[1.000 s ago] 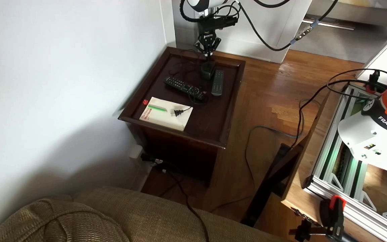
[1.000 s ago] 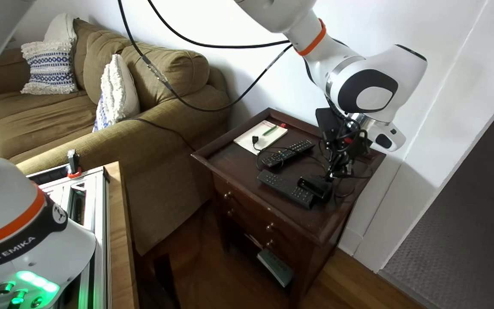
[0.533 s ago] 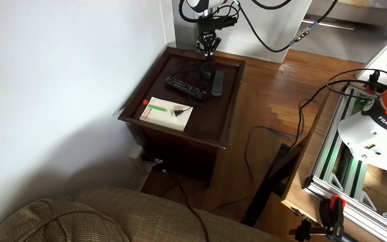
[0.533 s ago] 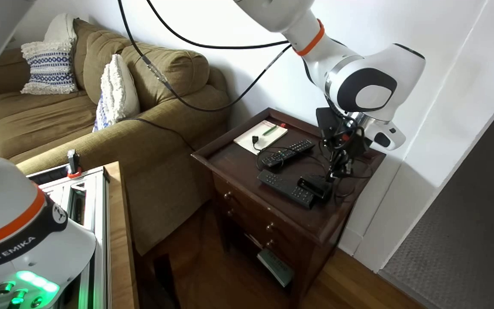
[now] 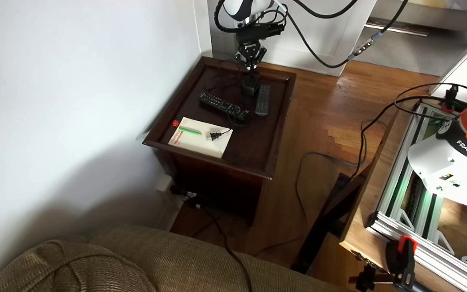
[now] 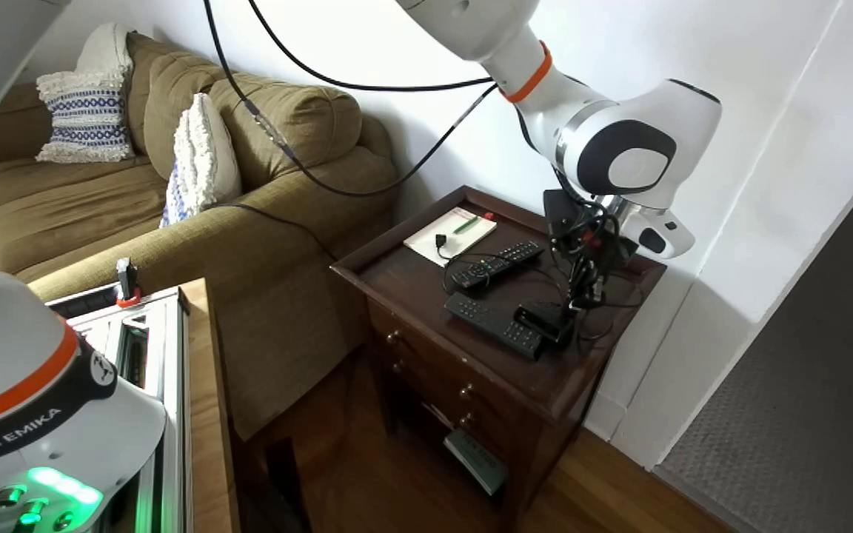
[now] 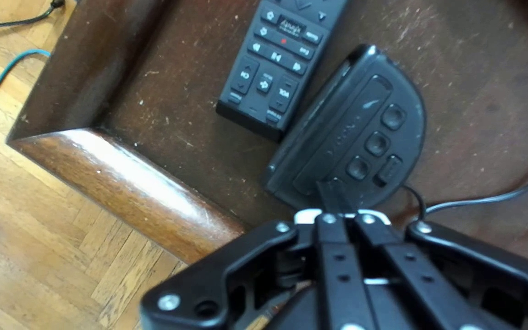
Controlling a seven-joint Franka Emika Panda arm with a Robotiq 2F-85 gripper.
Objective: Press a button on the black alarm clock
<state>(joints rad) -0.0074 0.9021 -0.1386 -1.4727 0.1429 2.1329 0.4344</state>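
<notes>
The black alarm clock [image 7: 390,151] lies on the brown wooden tabletop [image 7: 177,151] in the wrist view. Its top face shows several round buttons and a slider. The clock also shows in both exterior views [image 5: 250,86] [image 6: 543,320], small and dark. My gripper [image 7: 331,185] points down with its fingers together and nothing visible between them. The fingertips overlap the clock's top near one end, beside the row of buttons. They touch it or hover just above; I cannot tell which. A button may lie under the tips. The gripper is at the clock in both exterior views [image 5: 251,72] [image 6: 574,300].
A grey-black remote [image 7: 273,64] lies right beside the clock. Another remote [image 5: 223,106] and a white book [image 5: 201,138] with a green pen lie farther along the table. A cable [image 7: 488,199] runs from the clock. A wall [image 6: 730,148] stands close behind the arm.
The wrist and upper gripper body have shifted and lowered slightly over the last half second, leftward in both exterior views. The fingertips stay at the clock. The clock and remotes have not moved.
</notes>
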